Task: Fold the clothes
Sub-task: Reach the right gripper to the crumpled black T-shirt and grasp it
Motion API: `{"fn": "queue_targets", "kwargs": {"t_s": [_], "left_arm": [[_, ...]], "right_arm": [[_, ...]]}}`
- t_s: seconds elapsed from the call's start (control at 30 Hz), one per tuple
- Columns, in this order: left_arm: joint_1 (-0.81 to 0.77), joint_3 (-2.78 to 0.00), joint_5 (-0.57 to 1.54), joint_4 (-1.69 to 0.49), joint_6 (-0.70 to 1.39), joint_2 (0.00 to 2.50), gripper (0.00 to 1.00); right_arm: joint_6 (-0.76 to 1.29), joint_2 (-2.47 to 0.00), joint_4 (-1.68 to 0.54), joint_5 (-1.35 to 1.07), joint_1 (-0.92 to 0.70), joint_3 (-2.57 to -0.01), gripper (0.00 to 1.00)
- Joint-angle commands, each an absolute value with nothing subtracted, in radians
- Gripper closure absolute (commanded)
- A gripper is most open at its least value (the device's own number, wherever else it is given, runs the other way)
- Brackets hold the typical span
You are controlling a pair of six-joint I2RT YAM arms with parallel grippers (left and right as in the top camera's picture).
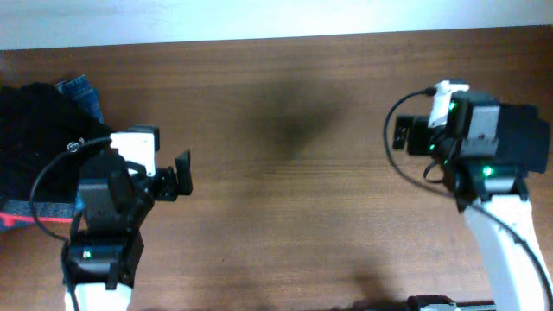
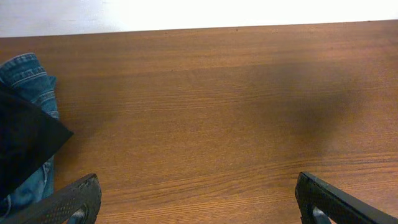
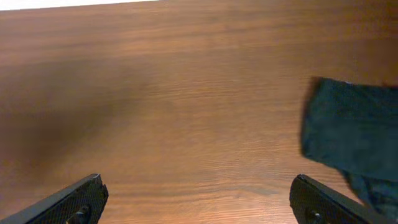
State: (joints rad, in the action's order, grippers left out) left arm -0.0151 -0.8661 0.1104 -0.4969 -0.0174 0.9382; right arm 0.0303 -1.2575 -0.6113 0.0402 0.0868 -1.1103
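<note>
A heap of black clothes (image 1: pixel 30 130) lies at the table's left edge, and a small white logo shows on it. In the left wrist view a black corner of the clothes (image 2: pixel 25 143) overlaps denim at the far left. My left gripper (image 1: pixel 175 175) is just right of the heap, open, with bare wood between its fingers (image 2: pixel 74 202). My right gripper (image 1: pixel 399 135) is across the table at the right, also open and empty (image 3: pixel 199 205). A dark cloth (image 3: pixel 354 127) lies at the right of the right wrist view; I cannot tell which garment it is.
Blue denim jeans (image 1: pixel 82 91) poke out from behind the black heap (image 2: pixel 28 74). A red and grey piece of fabric (image 1: pixel 26 214) lies at the heap's near side. The wooden table (image 1: pixel 285 216) stretches between the two arms.
</note>
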Motion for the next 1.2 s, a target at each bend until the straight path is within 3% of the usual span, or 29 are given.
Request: {"fn": "queue_targets", "kwargs": {"t_s": [0.0, 0.33, 0.4, 0.53, 0.9, 0.97, 1.03, 1.1, 1.13, 1.17], "left_arm": [[-0.019, -0.891, 0.135, -0.493, -0.011, 0.948, 0.01], [-0.019, -0.89, 0.133, -0.448, -0.011, 0.95, 0.01], [-0.019, -0.89, 0.133, -0.445, -0.011, 0.95, 0.01], [-0.019, -0.89, 0.134, -0.445, -0.011, 0.95, 0.01], [-0.019, -0.89, 0.134, -0.445, -0.011, 0.95, 0.01], [-0.019, -0.89, 0.133, -0.445, -0.011, 0.95, 0.01], [-0.019, -0.89, 0.133, -0.445, -0.011, 0.95, 0.01], [-0.019, -0.89, 0.133, -0.443, -0.011, 0.95, 0.01], [-0.019, -0.89, 0.133, -0.441, -0.011, 0.95, 0.01], [-0.019, -0.89, 0.133, -0.439, -0.011, 0.95, 0.01]], "right_arm": [[0.081, -1.329, -0.619, 0.065, 0.208, -1.137, 0.01], [0.068, -1.598, -0.55, 0.092, 0.596, -1.137, 0.0], [0.068, -1.649, -0.548, 0.087, 0.637, -1.137, 0.05], [0.068, -1.745, -0.514, 0.083, 0.684, -1.137, 0.13], [0.068, -1.892, -0.371, 0.083, 0.693, -1.137, 0.19], [0.068, -1.903, -0.35, 0.083, 0.693, -1.137, 0.28], [0.068, -1.905, -0.342, 0.083, 0.693, -1.137, 0.51], [0.068, -1.905, -0.334, 0.079, 0.692, -1.138, 0.85], [0.068, -1.904, -0.335, 0.062, 0.693, -1.141, 0.96], [0.068, -1.903, -0.34, 0.037, 0.693, -1.147, 0.96]]}}
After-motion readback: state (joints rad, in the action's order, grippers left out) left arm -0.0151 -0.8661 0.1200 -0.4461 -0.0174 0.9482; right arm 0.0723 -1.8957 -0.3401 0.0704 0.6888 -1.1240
